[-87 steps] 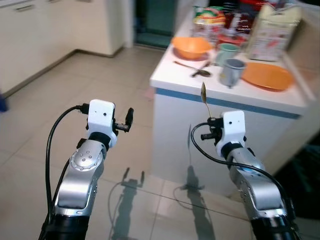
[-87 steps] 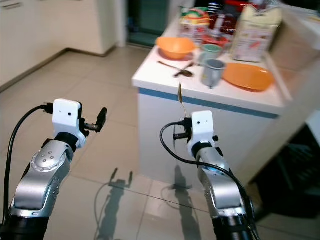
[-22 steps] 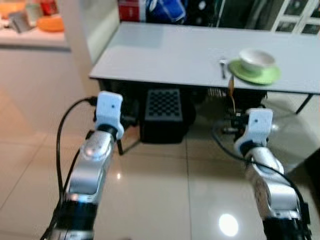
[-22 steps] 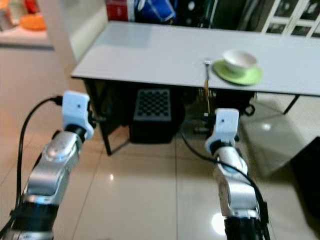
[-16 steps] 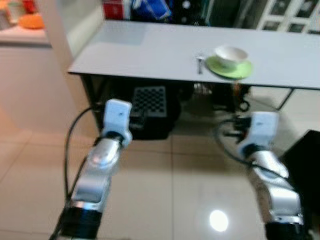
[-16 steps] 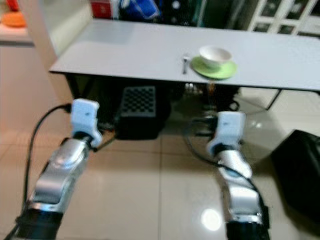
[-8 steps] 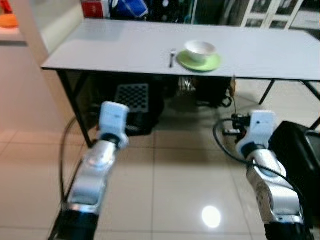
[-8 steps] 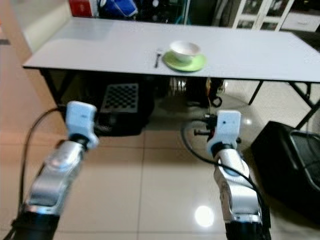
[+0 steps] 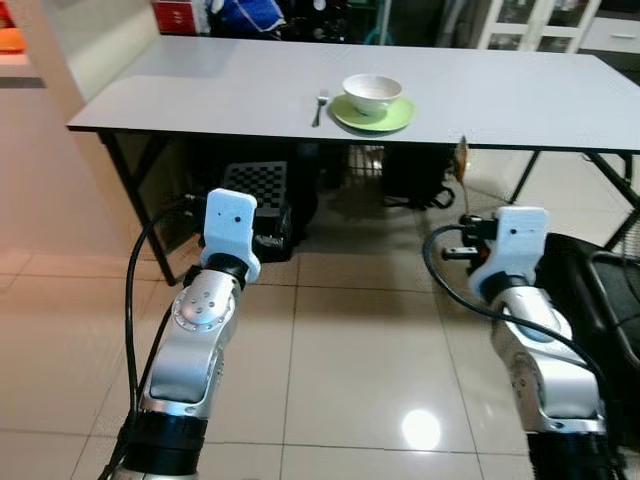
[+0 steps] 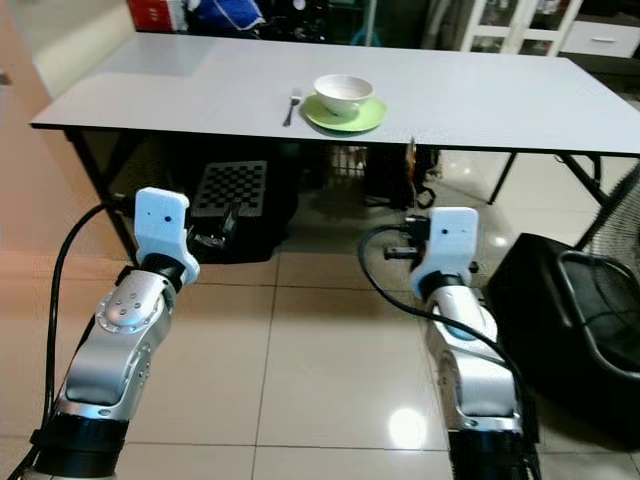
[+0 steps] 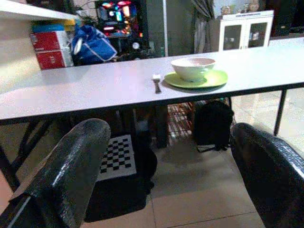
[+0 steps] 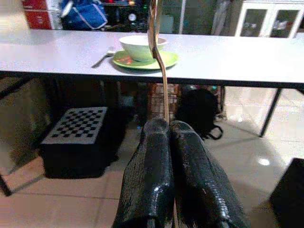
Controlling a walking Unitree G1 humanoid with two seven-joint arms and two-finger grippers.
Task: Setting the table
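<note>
The slim gold-toned metal spoon (image 12: 158, 52) stands upright, long axis vertical, bowl end up and handle pinched between the closed fingers (image 12: 149, 180) of the right gripper (image 9: 463, 226), just above mid-height in the right half of the left eye view, in front of the surface and below its edge. The left gripper (image 11: 161, 190) hangs in the left half with its two black fingers spread wide and empty. On the long pale grey surface (image 9: 180, 90) across the top of the frame sit one white bowl (image 9: 372, 92) on one round light green plate (image 9: 398, 114), and one silver fork (image 9: 319, 105) just left of the plate, pointing away from the robot. Below are glossy beige floor tiles (image 9: 340, 350), a black checker-topped crate (image 9: 250, 185) under the surface, and white cabinets (image 11: 242, 28) behind.
</note>
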